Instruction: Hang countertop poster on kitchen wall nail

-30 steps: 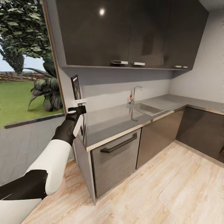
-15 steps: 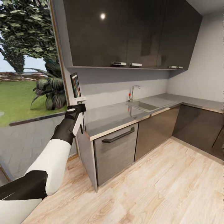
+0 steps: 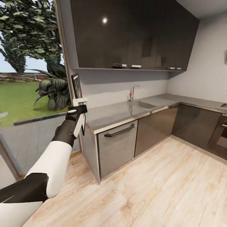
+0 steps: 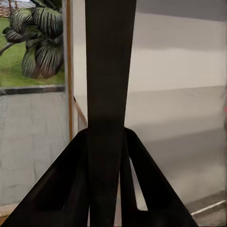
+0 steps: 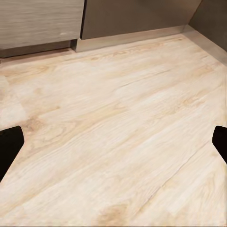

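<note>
At the far left end of the counter [image 3: 126, 112], beside the big window [image 3: 30, 78], my left gripper [image 3: 79, 101] pinches the poster [image 3: 76, 86] partway up its side. My left wrist camera sees that black frame edge-on, squeezed between my two fingers [image 4: 153, 189]. It stands upright, held up above the counter's left edge, just in front of the grey wall [image 3: 123, 88]. Dark cupboards [image 3: 132, 34] hang close overhead. My right fingers [image 5: 9, 146] are spread wide over the wood floor [image 3: 157, 189], which gives lots of open room.
</note>
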Robot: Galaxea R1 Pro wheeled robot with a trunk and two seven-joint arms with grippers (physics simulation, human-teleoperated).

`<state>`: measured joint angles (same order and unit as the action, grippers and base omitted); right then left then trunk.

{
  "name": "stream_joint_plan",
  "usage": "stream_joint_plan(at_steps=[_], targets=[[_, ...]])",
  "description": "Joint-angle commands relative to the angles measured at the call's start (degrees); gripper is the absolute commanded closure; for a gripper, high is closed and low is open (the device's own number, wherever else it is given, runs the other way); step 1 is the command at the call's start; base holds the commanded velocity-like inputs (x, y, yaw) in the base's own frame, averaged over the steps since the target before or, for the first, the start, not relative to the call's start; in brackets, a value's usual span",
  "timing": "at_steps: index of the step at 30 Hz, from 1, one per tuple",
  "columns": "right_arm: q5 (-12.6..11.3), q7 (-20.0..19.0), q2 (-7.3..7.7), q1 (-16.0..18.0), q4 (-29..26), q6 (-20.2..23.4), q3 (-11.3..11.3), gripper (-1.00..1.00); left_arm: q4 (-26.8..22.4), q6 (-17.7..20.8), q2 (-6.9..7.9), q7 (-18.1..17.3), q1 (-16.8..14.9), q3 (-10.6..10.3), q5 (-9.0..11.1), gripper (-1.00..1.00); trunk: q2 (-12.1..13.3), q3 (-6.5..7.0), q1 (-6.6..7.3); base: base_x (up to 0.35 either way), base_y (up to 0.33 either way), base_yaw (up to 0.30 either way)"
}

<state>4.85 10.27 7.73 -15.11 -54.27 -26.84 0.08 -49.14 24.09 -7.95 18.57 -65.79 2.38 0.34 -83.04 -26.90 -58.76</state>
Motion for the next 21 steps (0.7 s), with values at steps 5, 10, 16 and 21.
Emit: stream_joint_plan(at_steps=[5,10,16,21], targets=[[0.51,0.39,0.01,-0.01,0.0,0.03,0.01,-1.0,-0.15,0.34,-0.61,0.0,-0.01,-0.12,-0.07,1.0,-0.04,-0.05,0.03,-0.338,0.0,0.0],[0.51,0.4,0.01,-0.01,0.03,0.03,0.01,-1.0,-0.18,0.35,-2.05,-0.2,-0.03,-0.54,-0.04,1.0,-0.04,-0.05,0.03,-0.266,0.0,0.0],[0.51,0.39,0.02,-0.01,0.04,0.03,0.01,-1.0,-0.24,0.35,-2.05,-0.32,-0.03,-1.39,-0.01,1.0,-0.04,-0.05,0.03,-0.072,0.0,0.0],[0.51,0.39,0.01,-0.01,0.04,0.03,0.01,-1.0,-0.37,0.35,-2.05,-0.37,-0.03,-5.55,4.46,1.0,-0.04,-0.05,0.03,-0.012,0.0,0.0]])
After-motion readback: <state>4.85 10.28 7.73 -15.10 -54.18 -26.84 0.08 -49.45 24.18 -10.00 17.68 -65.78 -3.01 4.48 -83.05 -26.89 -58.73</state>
